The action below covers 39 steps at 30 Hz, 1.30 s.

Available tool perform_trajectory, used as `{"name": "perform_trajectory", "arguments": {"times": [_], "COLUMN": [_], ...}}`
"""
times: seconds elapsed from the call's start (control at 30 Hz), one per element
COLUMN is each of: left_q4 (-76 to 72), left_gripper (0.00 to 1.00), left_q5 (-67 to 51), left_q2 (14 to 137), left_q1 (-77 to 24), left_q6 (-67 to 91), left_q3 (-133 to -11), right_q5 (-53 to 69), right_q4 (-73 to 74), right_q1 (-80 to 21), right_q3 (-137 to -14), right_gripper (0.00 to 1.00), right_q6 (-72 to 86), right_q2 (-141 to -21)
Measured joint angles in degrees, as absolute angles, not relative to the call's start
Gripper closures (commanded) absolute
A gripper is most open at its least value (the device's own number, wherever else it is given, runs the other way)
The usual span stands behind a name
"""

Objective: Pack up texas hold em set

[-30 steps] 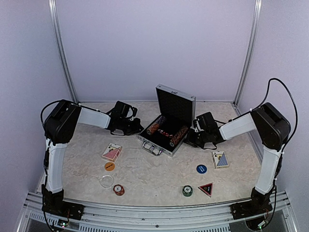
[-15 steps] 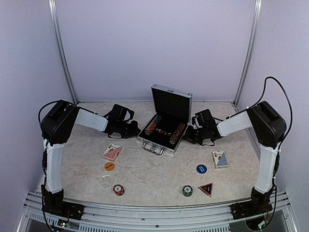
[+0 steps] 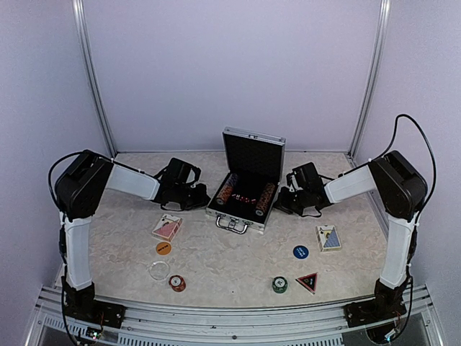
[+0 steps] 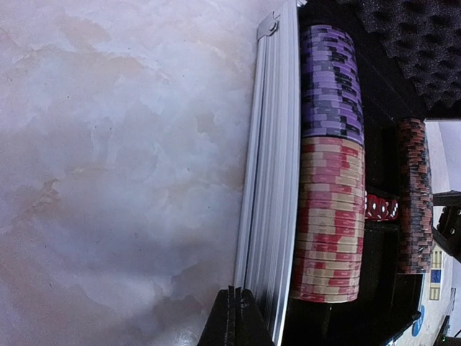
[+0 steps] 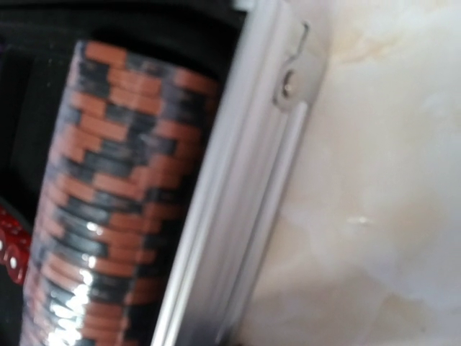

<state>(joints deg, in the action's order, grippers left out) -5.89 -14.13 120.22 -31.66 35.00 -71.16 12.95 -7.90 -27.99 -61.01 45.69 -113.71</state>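
Observation:
The silver case (image 3: 232, 215) stands open at mid-table, its black-lined lid (image 3: 252, 155) upright. Rows of chips (image 3: 229, 189) and red dice lie inside. My left gripper (image 3: 204, 195) is shut and empty, its tips (image 4: 240, 306) against the case's left aluminium wall (image 4: 270, 180), beside purple and red chips (image 4: 330, 216). My right gripper (image 3: 282, 202) sits at the case's right wall (image 5: 238, 216), next to orange-black chips (image 5: 108, 180); its fingers are out of its wrist view. On the table lie the red deck (image 3: 167, 228), blue deck (image 3: 328, 238) and triangle marker (image 3: 307, 281).
An orange disc (image 3: 163, 248), a clear disc (image 3: 159, 270) and a red chip stack (image 3: 177, 283) lie near left. A blue disc (image 3: 300, 251) and a green chip stack (image 3: 279, 285) lie near right. Walls enclose the table on three sides.
The case has turned squarer to the front and shifted a little left. Both shut grippers stayed against its sides and followed it.

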Motion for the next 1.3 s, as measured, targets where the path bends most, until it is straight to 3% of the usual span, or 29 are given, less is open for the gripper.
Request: {"name": "perform_trajectory", "arguments": {"times": [1.3], "left_q4": [-7.1], "left_gripper": [1.0], "left_q5": [-10.3], "left_q2": [108.5], "left_q1": [-38.7], "left_q6": [38.9], "left_q3": [-54.7], "right_q5": [8.4], "right_q4": [-6.6], "right_q1": [-32.4], "right_q3": [-58.7], "right_gripper": [1.0], "right_q6": [42.3], "right_q2": [-111.2]}}
